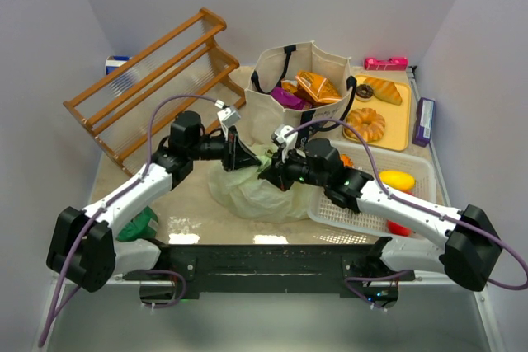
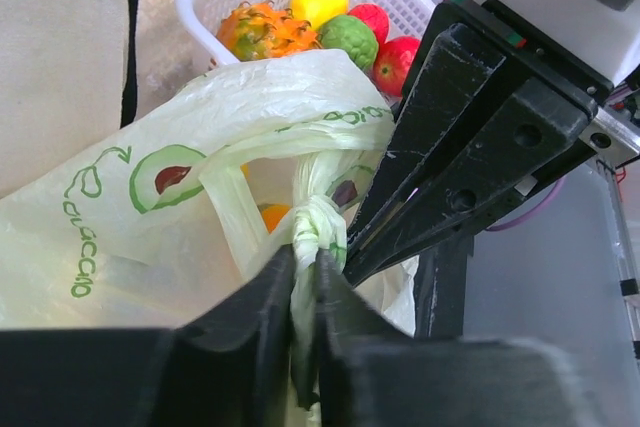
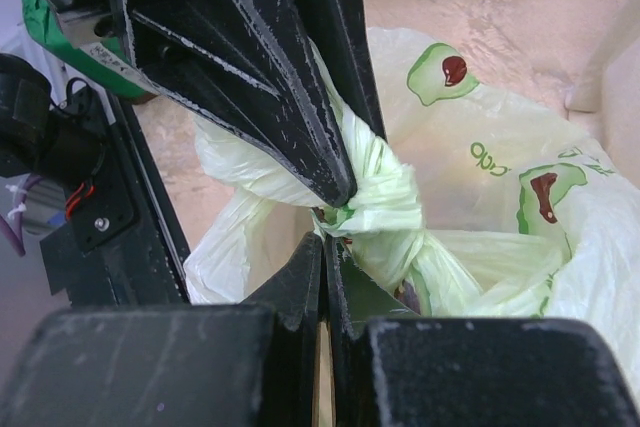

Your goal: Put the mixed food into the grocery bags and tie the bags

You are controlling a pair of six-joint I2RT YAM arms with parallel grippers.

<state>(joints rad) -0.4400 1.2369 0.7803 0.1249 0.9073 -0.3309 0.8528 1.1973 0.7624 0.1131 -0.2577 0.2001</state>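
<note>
The pale green plastic bag [image 1: 252, 194] lies at the table's middle, its handles twisted into a knot [image 3: 388, 199]. My left gripper [image 1: 246, 157] is shut on a twisted handle strand [image 2: 305, 265] just below the knot [image 2: 318, 222]. My right gripper [image 1: 269, 173] meets it tip to tip and is shut on a thin bit of handle at the knot [image 3: 325, 243]. An orange item [image 2: 272, 215] shows through the bag. The beige canvas tote [image 1: 326, 62] stands behind, holding orange [image 1: 318, 86] and purple [image 1: 287, 97] snack packets.
A white mesh basket [image 1: 363, 210] with toy fruit [image 2: 300, 19] sits right of the bag. A yellow tray [image 1: 404, 125] with donuts and bread is at back right. A wooden rack [image 1: 157, 80] stands at back left. A dark green bundle [image 1: 137, 225] lies near the left arm.
</note>
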